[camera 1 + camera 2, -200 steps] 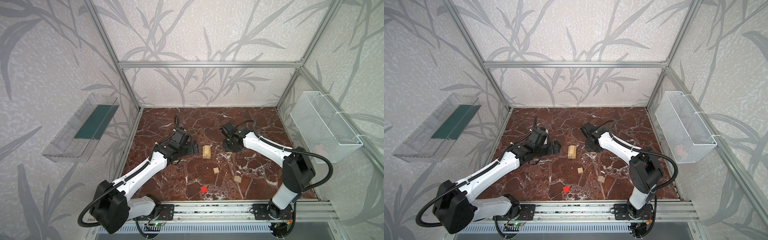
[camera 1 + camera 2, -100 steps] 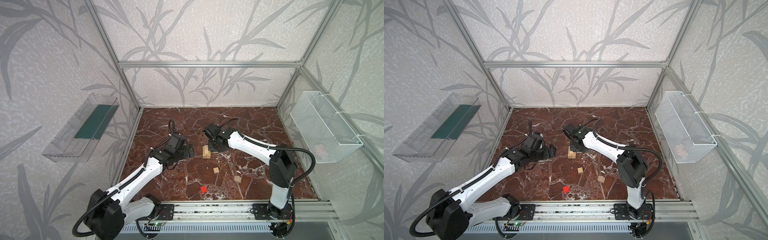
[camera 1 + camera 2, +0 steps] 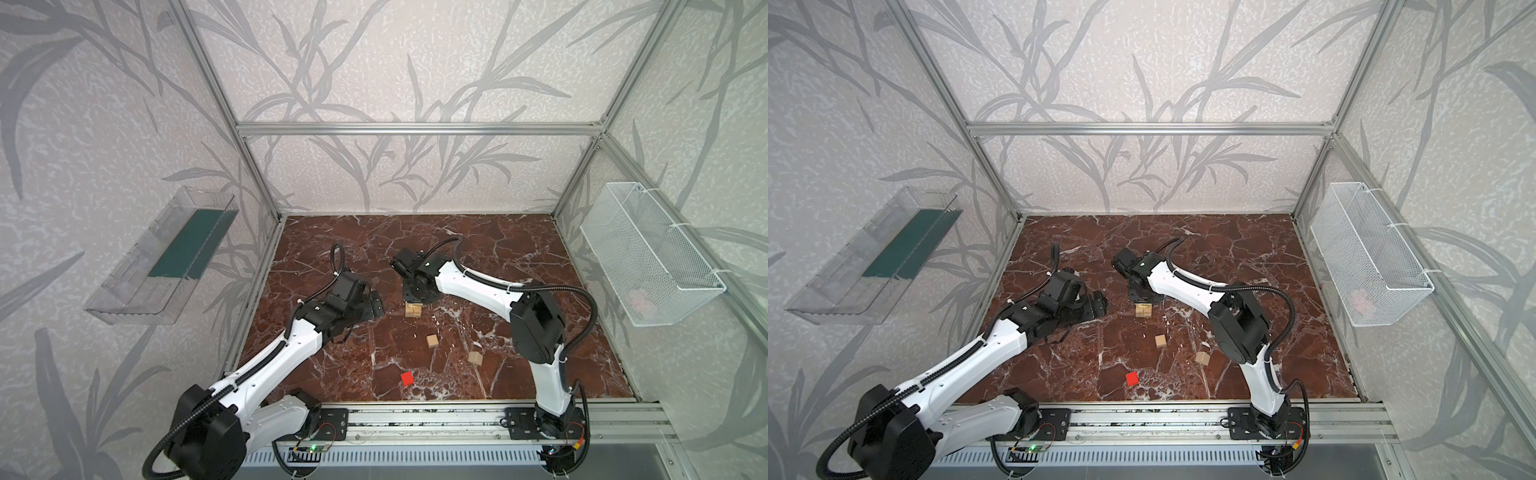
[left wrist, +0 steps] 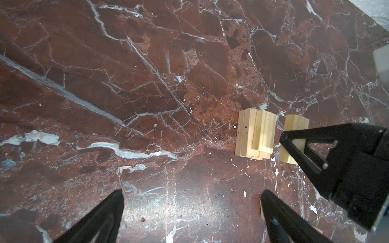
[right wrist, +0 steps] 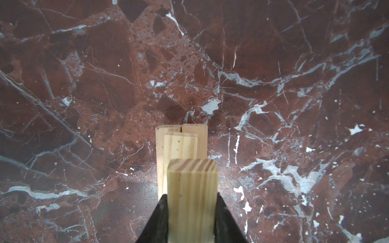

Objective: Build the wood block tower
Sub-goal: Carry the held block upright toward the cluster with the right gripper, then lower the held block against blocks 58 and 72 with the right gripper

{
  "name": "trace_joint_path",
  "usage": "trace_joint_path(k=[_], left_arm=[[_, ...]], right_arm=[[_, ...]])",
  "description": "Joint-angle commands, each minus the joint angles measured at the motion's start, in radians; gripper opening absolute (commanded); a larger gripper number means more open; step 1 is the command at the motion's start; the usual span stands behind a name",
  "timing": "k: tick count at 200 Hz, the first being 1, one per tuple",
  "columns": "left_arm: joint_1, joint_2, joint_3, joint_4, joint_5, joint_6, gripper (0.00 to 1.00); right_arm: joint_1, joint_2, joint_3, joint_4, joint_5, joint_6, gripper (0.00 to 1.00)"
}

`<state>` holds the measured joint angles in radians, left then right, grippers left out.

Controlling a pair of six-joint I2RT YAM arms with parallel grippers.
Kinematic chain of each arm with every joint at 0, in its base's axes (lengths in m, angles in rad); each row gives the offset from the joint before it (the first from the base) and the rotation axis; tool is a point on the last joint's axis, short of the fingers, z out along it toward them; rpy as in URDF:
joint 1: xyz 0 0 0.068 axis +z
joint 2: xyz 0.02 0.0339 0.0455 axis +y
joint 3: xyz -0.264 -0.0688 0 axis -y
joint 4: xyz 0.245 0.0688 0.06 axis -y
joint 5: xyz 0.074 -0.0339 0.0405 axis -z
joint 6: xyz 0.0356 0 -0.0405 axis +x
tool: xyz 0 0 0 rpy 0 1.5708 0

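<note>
Nearest the front rail, the red cube (image 3: 407,378) lies alone on the counter (image 3: 519,249). A little farther in are the two pale cubes (image 3: 432,341) (image 3: 475,358), apart from each other and from everything else. None of these three has been placed, so by my reckoning the cap of the tower is all yet to do. Beyond them, near the middle of the counter, stands the tower (image 3: 413,309) as far as it has got. My right wrist view shows two pale bars side by side at the bottom with a third bar (image 5: 181,145) lying lengthwise on top of them. I cannot tell whether more layers are hidden underneath. I judge the build to be in its lower half, with the second layer only half filled. My right end effector (image 5: 192,202) is clamped on a fourth bar (image 5: 192,185), its jaws pressing the two long sides, and it hangs right over the stack. In my left wrist view that bar (image 4: 294,130) sits just beside the top bar and apart from it, so it is not set down yet. It looks meant for the empty spot next to the third bar. My left end effector (image 3: 372,305) is spread wide and holds nothing. It hovers over bare counter just to the left of the tower and touches no block. No other loose bars show on the counter behind it.
</note>
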<state>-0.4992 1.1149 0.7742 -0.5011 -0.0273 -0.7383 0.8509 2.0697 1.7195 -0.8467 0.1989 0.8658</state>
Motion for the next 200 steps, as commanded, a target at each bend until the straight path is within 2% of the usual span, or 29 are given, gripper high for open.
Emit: trace_joint_path(k=[1,125,200], left_arm=[[0.007,-0.016,-0.007,0.003,-0.020,-0.023,0.99],[0.025,-0.001,-0.009,0.004,-0.016,-0.023,1.00],[0.031,0.002,-0.009,0.006,-0.010,-0.026,1.00]], right_arm=[[0.006,0.032,0.041,-0.024,0.005,0.025,0.29],[0.010,0.096,0.086,-0.040,0.000,0.037,0.30],[0.009,0.116,0.106,-0.043,-0.016,0.037,0.39]])
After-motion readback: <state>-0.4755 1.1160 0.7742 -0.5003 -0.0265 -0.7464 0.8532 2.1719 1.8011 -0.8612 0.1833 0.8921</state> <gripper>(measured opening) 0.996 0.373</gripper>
